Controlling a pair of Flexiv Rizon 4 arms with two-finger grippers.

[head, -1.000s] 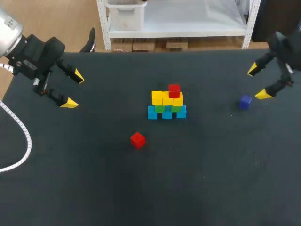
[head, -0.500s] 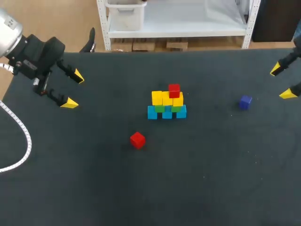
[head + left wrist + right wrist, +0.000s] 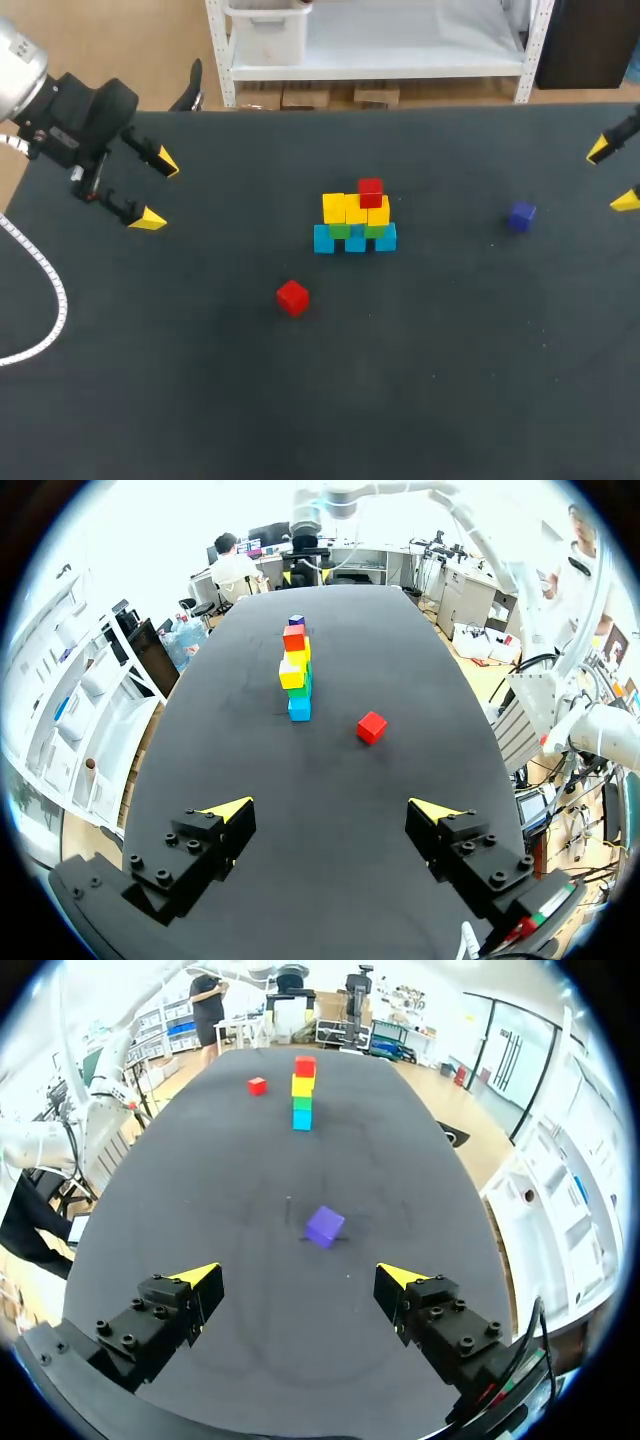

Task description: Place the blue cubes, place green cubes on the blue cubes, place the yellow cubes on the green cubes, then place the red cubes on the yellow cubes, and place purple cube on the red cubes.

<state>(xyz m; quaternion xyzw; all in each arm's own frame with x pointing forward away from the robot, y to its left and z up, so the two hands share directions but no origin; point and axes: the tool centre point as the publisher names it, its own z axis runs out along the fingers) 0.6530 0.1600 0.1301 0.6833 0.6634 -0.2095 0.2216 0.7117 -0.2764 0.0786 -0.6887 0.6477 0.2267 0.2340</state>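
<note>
The stack (image 3: 355,220) stood mid-tabletop (image 3: 450,380) with a top red cube (image 3: 370,190) on its yellow row. A loose red cube (image 3: 292,297) lay near-left of the stack, and the purple cube (image 3: 520,216) sat well to the right. Seating the loose one beside the top one looked risky, since wide fingers could knock a cube off the narrow row. The left claw (image 3: 158,190) hung spread and empty at the far left, and the right claw (image 3: 612,175) was likewise released at the right edge, beyond the purple cube.
</note>
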